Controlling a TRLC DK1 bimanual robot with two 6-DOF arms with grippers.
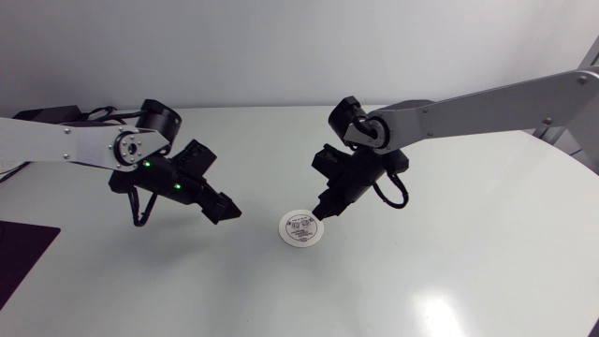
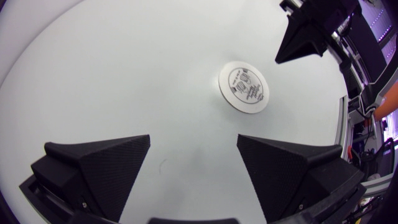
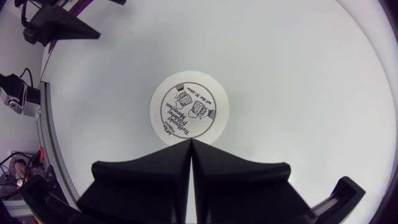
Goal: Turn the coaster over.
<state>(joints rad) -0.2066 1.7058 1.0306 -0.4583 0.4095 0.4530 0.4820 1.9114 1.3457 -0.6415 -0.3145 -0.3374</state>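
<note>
Round white printed card coaster [image 1: 301, 228] is lying print-up; right end effector [image 1: 323, 212], pinched together, is hovering at its rim; left end effector [image 1: 227, 212] is gaping.

Coaster [image 1: 301, 229] flat on worktop [image 1: 449, 271]. Right gripper [image 1: 321, 214], fingers pressed together, crowds its rim on that side. Left gripper [image 1: 228, 213], fingers spread, well apart. The gap between them and the front approach are unobstructed.
</note>
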